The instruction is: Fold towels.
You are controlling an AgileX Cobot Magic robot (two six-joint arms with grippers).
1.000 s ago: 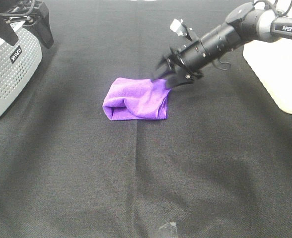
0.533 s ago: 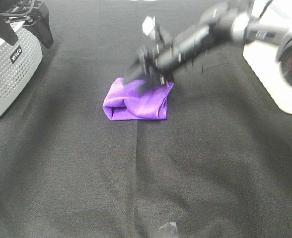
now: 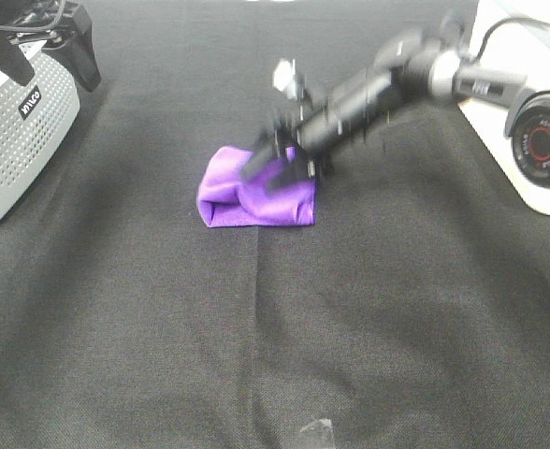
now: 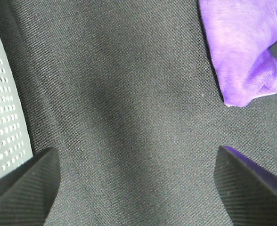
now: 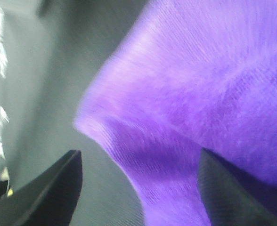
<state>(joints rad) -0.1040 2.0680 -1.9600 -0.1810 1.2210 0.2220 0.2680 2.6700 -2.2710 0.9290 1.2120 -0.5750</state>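
Note:
A purple towel (image 3: 247,198) lies loosely folded in a bundle on the black cloth, left of centre. My right gripper (image 3: 281,165) reaches in from the right and hovers at the towel's far right part, blurred by motion. In the right wrist view the right gripper (image 5: 138,162) is open, its fingers (image 5: 53,193) spread wide apart with the towel (image 5: 199,80) filling the space between and beyond them. My left gripper (image 3: 49,54) is at the far left, raised, open and empty (image 4: 136,188). The left wrist view shows the towel (image 4: 240,52) at its edge.
A grey perforated basket (image 3: 13,140) stands at the far left under the left gripper. A white object (image 3: 528,140) sits at the right edge. The black cloth (image 3: 275,327) covers the whole table.
My right gripper has swung left from the towel's far right corner and come down over the towel. The towel's right corner now lies flatter. The left arm has not moved.

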